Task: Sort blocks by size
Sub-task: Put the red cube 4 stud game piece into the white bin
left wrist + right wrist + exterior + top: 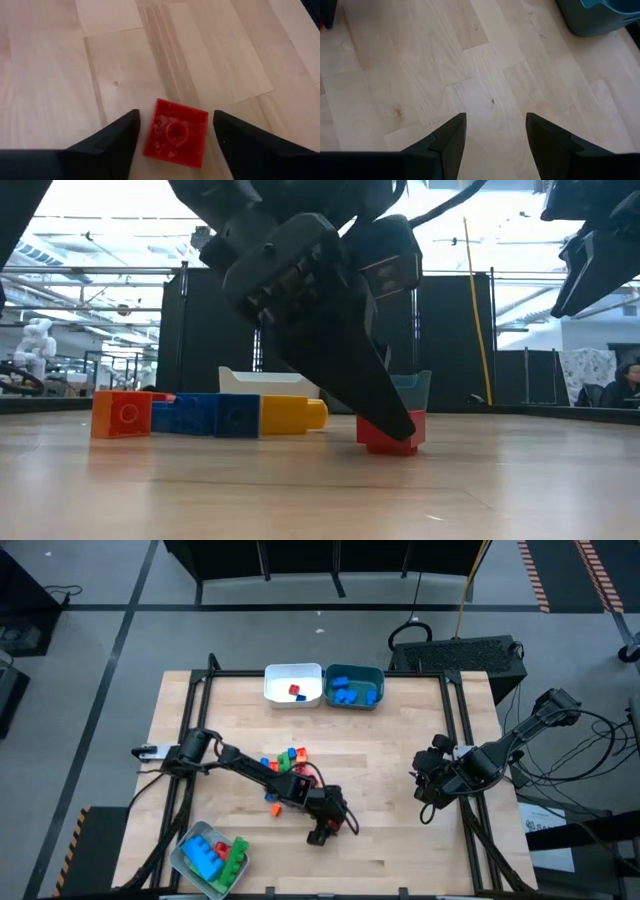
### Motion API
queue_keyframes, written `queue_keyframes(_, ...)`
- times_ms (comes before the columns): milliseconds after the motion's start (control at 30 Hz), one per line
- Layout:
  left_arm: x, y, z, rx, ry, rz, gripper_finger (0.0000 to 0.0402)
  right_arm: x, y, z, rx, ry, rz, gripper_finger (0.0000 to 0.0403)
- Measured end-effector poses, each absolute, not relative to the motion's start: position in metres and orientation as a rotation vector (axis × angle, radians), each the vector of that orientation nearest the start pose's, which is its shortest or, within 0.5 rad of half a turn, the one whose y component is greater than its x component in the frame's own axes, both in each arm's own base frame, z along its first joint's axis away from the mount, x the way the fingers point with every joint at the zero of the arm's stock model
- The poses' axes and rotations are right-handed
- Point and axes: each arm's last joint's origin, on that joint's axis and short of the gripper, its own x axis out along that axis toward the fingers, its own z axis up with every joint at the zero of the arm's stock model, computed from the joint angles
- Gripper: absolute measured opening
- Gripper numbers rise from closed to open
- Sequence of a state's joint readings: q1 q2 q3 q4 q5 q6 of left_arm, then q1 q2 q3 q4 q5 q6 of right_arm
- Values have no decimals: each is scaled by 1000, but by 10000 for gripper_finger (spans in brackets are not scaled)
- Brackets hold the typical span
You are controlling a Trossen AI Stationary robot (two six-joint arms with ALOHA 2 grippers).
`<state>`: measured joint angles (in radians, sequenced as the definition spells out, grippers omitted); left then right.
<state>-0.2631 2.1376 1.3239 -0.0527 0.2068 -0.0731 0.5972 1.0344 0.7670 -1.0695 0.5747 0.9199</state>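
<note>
High view: left gripper (322, 834) is low over the front middle of the wooden desk (380, 740), arm stretched across from the left edge; right gripper (428, 790) waits over the right side, well apart from any block. A loose pile of blocks (285, 762) in red, green, blue, orange and yellow lies near mid-desk beside the left arm. White bin (293, 683) at the back edge holds a small red block (295, 691); teal bin (354, 686) touching it on the right holds blue blocks; clear-grey bin (208, 857) at the front left corner holds large blue and green blocks. Low view: left gripper (400, 430) comes down steeply, one finger tip touching the near side of a red block (392, 431) that sits flat on the desk; a row of orange, blue and yellow blocks (205, 415) lies to the side, white and teal bins behind. Right gripper hangs high at the picture's upper right corner. Left wrist view: the small red block (176, 133), open underside up, sits between the two dark fingers (117, 137), a gap visible on each side, so fingers are spread around it, not yet clamped. Right wrist view: fingers (447, 137) spread apart over bare desk, holding nothing; teal bin's corner (592, 20) shows farther off.
</note>
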Motion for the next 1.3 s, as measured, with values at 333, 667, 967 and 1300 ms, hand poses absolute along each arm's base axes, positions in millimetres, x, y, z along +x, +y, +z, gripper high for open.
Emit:
queue_keyframes(333,419,-116,115,-58,892,-425,139,140,76,234,96,978,-471,192)
queue_keyframes(667,410,-90,189,65,793,-270,139,140,76,234,99,976,-469,192)
queue_keyframes(967,365,-8,276,280,750,397,139,140,76,234,98,973,-471,192)
queue_keyframes(1300,311,129,227,26,900,759,139,140,76,234,90,975,-469,192)
